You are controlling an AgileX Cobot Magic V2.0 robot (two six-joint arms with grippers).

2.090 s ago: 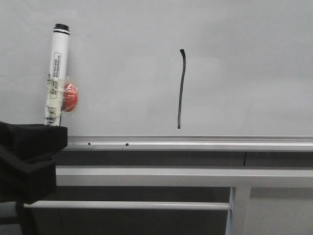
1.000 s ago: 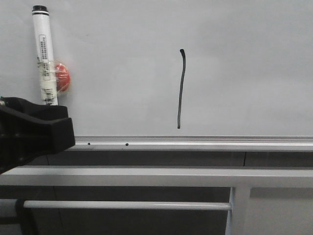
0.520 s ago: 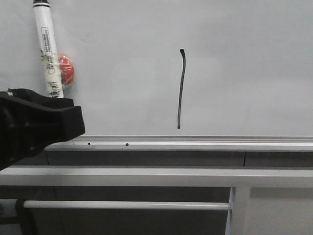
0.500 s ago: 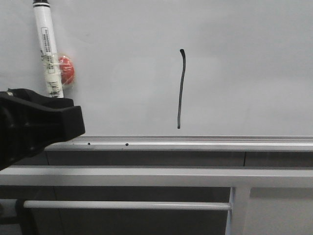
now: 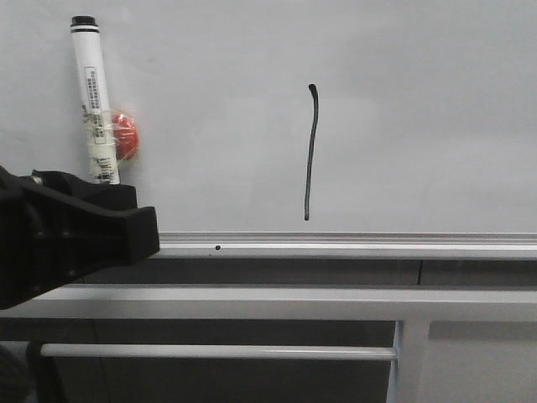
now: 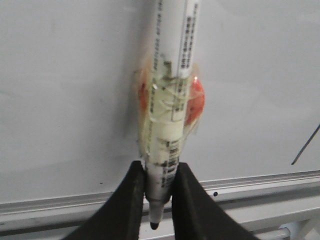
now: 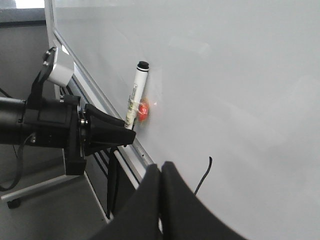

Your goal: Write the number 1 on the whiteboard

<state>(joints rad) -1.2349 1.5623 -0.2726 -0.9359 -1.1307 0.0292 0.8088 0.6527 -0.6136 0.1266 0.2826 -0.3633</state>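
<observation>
The number 1 [image 5: 311,151] already looks done on the whiteboard [image 5: 419,109], so the best move now is probably to pull the pen straight away from the board and not smudge the line. The left hand [image 6: 159,186] is clenched tight on the white marker pen [image 5: 95,109], and the number 1 sits well off to that hand's right side, a bit higher up. The right hand [image 7: 161,176] is squeezed closed with nothing in it, and the stroke is near its fingertips on the board.

Front view faces the whiteboard [image 5: 403,126] squarely, left wrist view close against it, right wrist view oblique along it, all 3 sharing the marker [image 5: 95,101].
</observation>
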